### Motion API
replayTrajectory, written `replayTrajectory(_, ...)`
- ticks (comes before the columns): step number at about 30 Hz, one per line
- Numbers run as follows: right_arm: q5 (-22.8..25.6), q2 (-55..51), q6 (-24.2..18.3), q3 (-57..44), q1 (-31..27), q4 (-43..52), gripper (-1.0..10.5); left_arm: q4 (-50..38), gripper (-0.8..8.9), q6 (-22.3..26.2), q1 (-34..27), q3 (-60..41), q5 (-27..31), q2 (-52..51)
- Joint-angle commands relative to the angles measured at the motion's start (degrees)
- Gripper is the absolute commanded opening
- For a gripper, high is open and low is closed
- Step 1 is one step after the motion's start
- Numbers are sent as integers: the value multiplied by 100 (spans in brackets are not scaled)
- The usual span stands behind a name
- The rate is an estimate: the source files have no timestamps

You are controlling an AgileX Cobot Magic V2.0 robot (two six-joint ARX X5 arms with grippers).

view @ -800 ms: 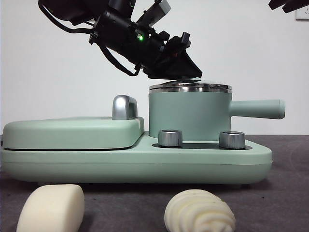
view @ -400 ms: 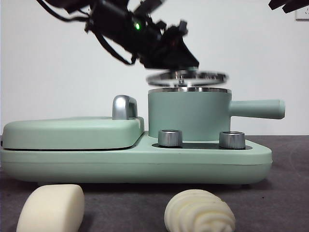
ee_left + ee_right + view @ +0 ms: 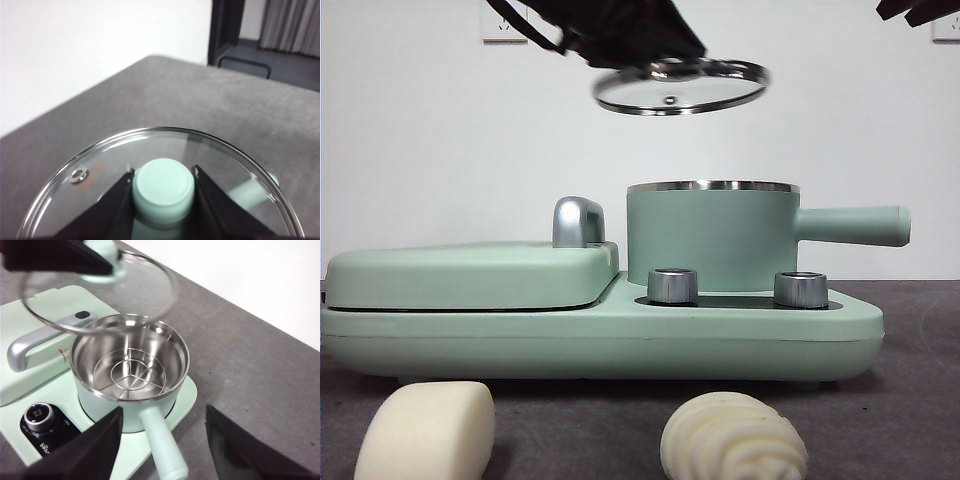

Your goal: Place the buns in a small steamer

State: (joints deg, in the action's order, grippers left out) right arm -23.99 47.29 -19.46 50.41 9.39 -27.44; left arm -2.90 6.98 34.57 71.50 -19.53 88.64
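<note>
My left gripper [image 3: 162, 175] is shut on the green knob [image 3: 163, 186] of the glass lid [image 3: 680, 88] and holds it in the air above the small steamer [image 3: 712, 238]. The lid also shows in the right wrist view [image 3: 100, 287]. The mint green pot stands open, with a steel rack [image 3: 131, 371] inside and nothing on it. The smooth bun [image 3: 427, 432] and the ribbed bun [image 3: 733, 438] lie on the table in front of the appliance. My right gripper [image 3: 162, 435] is open, high above the pot's side handle [image 3: 162, 450].
The pot sits on a mint green base [image 3: 600, 335] with two steel dials [image 3: 672, 285]. The flat lidded grill section [image 3: 470, 272] with a chrome handle [image 3: 578, 221] is on its left. The table is dark grey.
My left gripper has lifted the glass lid off the pot and raised it well above the rim, a little to the left. The buns have not moved.
</note>
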Motion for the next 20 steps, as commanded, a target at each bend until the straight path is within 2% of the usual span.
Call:
replayTrajectory(1, -20, 22, 236, 105, 68, 39, 264, 476, 11, -234, -79, 120, 170, -365)
replayTrajectory(5, -24, 22, 345, 105, 273, 35, 264, 1523, 12, -278, -297, 118, 498, -863)
replayTrajectory(8, -24, 22, 341, 105, 579, 31, 265, 2048, 12, -278, -505, 114, 516, -1143)
replayTrajectory(20, 4, 627, 339, 105, 2634, 129, 265, 2791, 12, -304, -1502, -424, 518, -2267)
